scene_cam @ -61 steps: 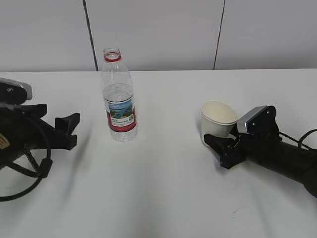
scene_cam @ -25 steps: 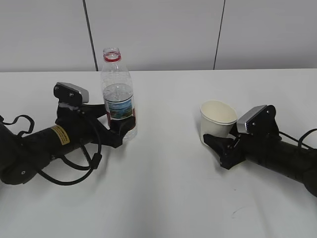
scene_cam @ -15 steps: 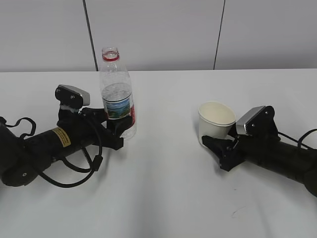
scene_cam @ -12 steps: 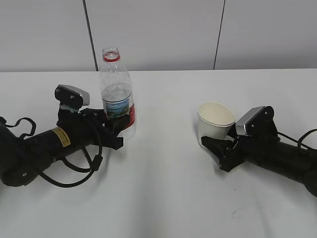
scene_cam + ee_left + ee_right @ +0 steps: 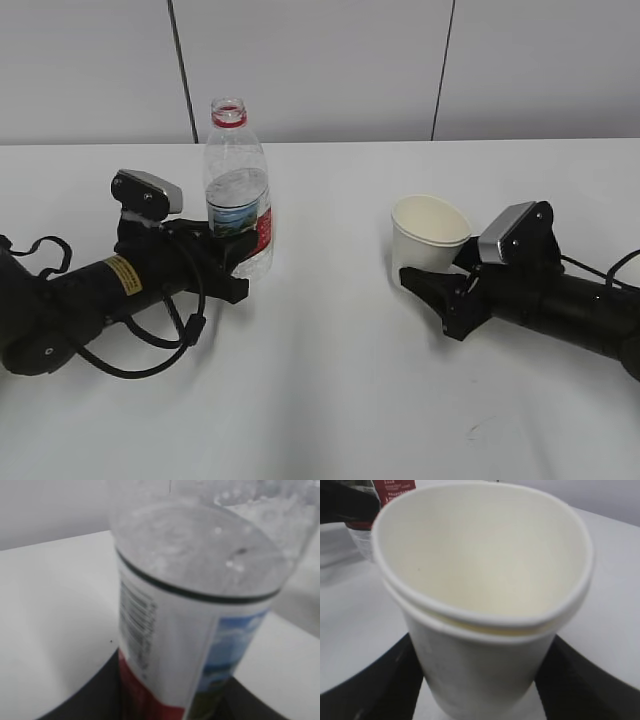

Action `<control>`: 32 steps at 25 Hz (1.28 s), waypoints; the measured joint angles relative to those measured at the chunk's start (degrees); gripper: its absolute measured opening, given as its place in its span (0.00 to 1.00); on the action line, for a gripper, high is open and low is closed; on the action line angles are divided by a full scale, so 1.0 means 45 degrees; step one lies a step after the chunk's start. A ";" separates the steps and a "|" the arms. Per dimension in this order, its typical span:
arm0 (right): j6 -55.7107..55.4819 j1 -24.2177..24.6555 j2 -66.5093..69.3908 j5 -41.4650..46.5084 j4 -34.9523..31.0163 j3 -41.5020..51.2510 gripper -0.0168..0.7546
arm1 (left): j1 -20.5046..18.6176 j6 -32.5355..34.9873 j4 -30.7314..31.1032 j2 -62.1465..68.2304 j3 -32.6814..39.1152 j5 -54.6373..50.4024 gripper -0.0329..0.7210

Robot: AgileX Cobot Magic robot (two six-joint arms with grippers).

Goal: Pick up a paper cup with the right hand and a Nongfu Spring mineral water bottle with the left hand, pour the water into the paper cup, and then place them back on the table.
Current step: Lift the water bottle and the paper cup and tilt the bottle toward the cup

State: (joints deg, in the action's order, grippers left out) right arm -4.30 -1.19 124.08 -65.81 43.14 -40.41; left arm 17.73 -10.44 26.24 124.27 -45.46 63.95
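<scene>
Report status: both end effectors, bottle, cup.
Left end effector shut on bottle. Right end effector shut on paper cup, empty inside. Nothing between them on the table.

Bottle (image 5: 200, 610) blurred, neck cropped in left wrist view; fingers (image 5: 85, 700) prob. barely visible.

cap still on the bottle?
No. The exterior view shows the Nongfu Spring mineral water bottle with an open mouth above its red neck ring, no cap.
</scene>
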 joint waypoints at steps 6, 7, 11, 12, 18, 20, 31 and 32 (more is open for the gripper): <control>-0.0193 0.0000 -0.0470 0.0000 0.0482 0.0000 0.65 | 0.0000 0.0256 0.0024 -0.0778 0.0021 -0.0408 0.35; -0.0225 0.0000 -0.0476 0.0000 0.0510 0.0000 0.65 | 0.0000 0.0363 0.0026 -0.0994 0.0021 -0.0506 0.35; -0.0322 0.0000 -0.0498 0.0000 0.0593 0.0000 0.63 | 0.0000 0.0919 0.0077 -0.1798 0.0021 -0.1653 0.35; -0.0344 0.0000 -0.0495 0.0000 0.0623 0.0000 0.62 | 0.0000 0.1094 0.0077 -0.2001 0.0021 -0.1942 0.35; -0.0820 0.0000 -0.0554 0.0000 0.1003 -0.0182 0.62 | 0.0000 0.1968 0.0087 -0.2951 0.0045 -0.3066 0.35; -0.1353 0.0000 -0.0554 0.0083 0.1441 -0.0502 0.62 | 0.0000 0.2165 0.0115 -0.3205 -0.0038 -0.3486 0.35; -0.3747 -0.0285 -0.0554 0.2233 0.3480 -0.2362 0.62 | -0.0013 0.2463 0.0305 -0.3362 -0.1568 -0.6749 0.35; -0.3815 -0.0366 -0.0554 0.2325 0.3535 -0.2490 0.62 | -0.0013 0.2463 0.0429 -0.3362 -0.1701 -0.6955 0.35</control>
State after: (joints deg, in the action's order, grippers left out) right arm -21.47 -2.84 121.58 -55.35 59.04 -51.61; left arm 17.67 0.64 28.16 109.14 -53.12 32.65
